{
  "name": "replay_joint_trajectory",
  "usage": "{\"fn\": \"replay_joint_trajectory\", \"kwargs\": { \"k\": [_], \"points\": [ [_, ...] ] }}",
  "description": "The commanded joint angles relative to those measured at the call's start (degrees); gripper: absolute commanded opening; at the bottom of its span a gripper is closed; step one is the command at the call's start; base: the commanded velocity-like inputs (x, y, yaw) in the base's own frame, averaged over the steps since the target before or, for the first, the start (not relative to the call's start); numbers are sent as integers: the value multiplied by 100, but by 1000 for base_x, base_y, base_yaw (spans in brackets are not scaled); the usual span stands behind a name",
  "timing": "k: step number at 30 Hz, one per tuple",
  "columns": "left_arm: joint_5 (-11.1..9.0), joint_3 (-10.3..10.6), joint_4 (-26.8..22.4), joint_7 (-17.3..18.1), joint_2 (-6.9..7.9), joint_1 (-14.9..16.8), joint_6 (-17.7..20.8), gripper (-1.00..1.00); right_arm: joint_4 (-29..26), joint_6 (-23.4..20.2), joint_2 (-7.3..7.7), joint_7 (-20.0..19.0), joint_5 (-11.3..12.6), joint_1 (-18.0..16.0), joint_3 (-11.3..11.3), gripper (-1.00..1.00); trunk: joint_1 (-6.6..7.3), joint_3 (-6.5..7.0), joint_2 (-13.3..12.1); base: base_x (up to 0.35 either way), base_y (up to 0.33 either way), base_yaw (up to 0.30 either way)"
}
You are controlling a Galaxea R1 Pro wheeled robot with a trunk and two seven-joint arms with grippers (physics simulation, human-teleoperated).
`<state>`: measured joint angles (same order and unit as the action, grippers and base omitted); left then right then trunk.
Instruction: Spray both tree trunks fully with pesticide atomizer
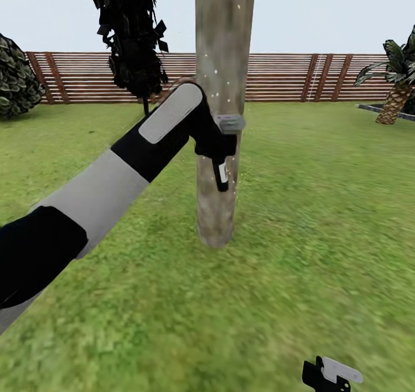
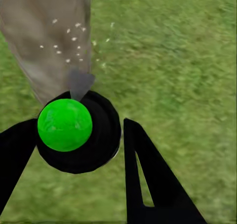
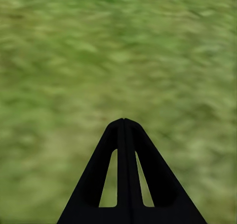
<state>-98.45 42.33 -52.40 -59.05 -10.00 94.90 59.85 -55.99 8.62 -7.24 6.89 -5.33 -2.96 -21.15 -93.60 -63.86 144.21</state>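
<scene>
Reaching in from the lower left of the head view, the left arm ends at centre frame with the left gripper (image 1: 221, 176) right against the tree trunk (image 1: 222, 92). Its fingers are closed around the pesticide atomizer (image 2: 74, 132), seen in the left wrist view as a black round body with a bright green cap and a grey nozzle (image 2: 79, 84) aimed at the bark. The trunk stands upright, its long axis vertical, directly ahead of the nozzle and very near it. White specks of pesticide (image 2: 69, 36) dot the bark beyond the nozzle, and a few more show higher up the trunk in the head view; much of the column looks bare, so I judge the next move is to sweep the nozzle along that vertical axis.

At the lower right of the head view the right gripper (image 1: 333, 374) hangs low over the lawn (image 1: 323, 236), fingers pressed together and empty, well apart from the trunk; the left arm is plainly the nearer.

No writing or label can be read anywhere.
</scene>
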Motion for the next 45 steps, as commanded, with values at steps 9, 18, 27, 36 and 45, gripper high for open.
{"fn": "replay_joint_trajectory", "kwargs": {
  "k": [9, 18, 27, 36, 45],
  "points": [
    [19, 29, -1202, -788, 143, -1770, 15, -100, 1, 9, -5, 16, -56, -7, -12, -100, 2, -4, 2, 0, 0, 0],
    [661, 28, -1770, -890, 354, -2975, 15, -100, -4, 9, -5, 15, -56, -3, -14, -100, 2, -4, 2, 0, 0, 0],
    [750, 28, -1854, -864, 663, -3437, 15, -100, -25, 9, -5, 15, -56, -3, -13, -100, 2, -4, 2, 0, 0, 0],
    [756, 29, -1861, -807, 731, -3536, 15, -100, -33, 9, -5, 9, -56, 4, -13, -100, 2, -4, 2, -2, 30, 0],
    [757, 25, -1861, -773, 741, -3540, 15, -100, -34, 9, -9, 5, -56, 6, -12, -100, 2, -4, 2, -57, 284, -91]
  ]
}}
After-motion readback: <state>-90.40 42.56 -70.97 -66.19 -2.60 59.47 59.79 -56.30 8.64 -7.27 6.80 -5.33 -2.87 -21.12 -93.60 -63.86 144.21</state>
